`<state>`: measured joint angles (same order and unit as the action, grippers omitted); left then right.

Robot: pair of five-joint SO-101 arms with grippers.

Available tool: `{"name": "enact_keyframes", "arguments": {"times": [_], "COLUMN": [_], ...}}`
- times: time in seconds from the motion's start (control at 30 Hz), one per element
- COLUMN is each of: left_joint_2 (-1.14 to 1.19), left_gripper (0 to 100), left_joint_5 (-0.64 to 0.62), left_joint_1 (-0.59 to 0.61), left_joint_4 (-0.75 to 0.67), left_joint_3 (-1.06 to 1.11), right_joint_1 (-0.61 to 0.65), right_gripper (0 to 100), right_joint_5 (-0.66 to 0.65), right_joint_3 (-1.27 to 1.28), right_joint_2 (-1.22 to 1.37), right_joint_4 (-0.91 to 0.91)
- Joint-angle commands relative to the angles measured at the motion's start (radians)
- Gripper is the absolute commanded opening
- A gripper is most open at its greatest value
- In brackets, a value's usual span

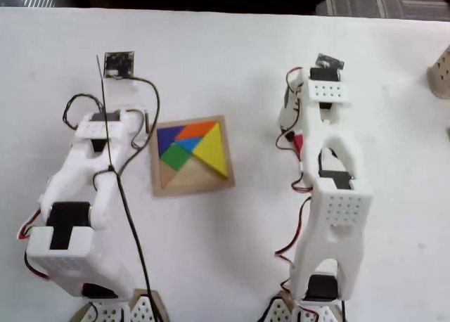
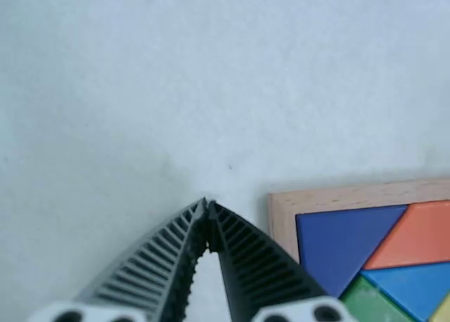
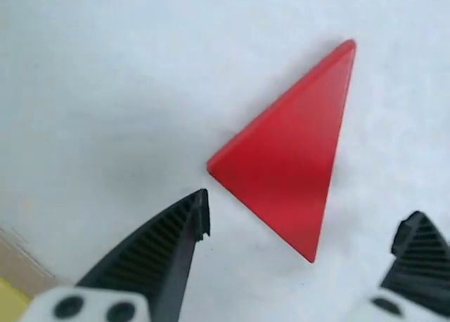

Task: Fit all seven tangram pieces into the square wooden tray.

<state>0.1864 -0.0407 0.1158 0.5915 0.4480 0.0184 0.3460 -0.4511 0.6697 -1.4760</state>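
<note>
The square wooden tray (image 1: 176, 185) lies between the two arms and holds blue (image 1: 167, 138), orange (image 1: 195, 130), yellow (image 1: 211, 152), green (image 1: 175, 157) and light blue pieces; its near part is bare wood. A red triangle (image 3: 288, 153) lies flat on the white table to the right of the tray, peeking out beside the right arm (image 1: 298, 143). My right gripper (image 3: 309, 220) hangs open just over it, one finger on each side, not touching it. My left gripper (image 2: 207, 208) is shut on nothing, over bare table beside the tray's corner (image 2: 281, 206).
A small circuit board (image 1: 118, 63) with a black cable lies beyond the left arm (image 1: 77, 188). A tan perforated object (image 1: 441, 72) stands at the right edge. The table's far edge runs along the top of the high view.
</note>
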Motion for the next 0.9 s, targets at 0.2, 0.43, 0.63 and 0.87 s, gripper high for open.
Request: {"name": "enact_keyframes", "arguments": {"times": [0.2, 0.43, 0.63, 0.87], "left_joint_2": [-0.005, -0.004, -0.004, -0.004], "left_gripper": [2, 2, 2, 2], "left_joint_5": [0.009, 0.009, 0.009, 0.009], "left_joint_1": [0.008, 0.008, 0.008, 0.008], "left_joint_4": [-0.012, -0.012, -0.014, -0.012], "left_joint_3": [-0.049, -0.049, -0.049, -0.049], "right_joint_1": [-0.002, -0.001, -0.001, -0.025], "right_gripper": [31.8, 34.8, 36.0, 35.8], "right_joint_5": [0.083, 0.086, 0.083, 0.081], "right_joint_3": [-0.206, -0.358, -0.388, -0.388], "right_joint_2": [0.068, 0.186, 0.255, 0.262], "right_joint_4": [0.015, -0.064, -0.116, -0.136]}}
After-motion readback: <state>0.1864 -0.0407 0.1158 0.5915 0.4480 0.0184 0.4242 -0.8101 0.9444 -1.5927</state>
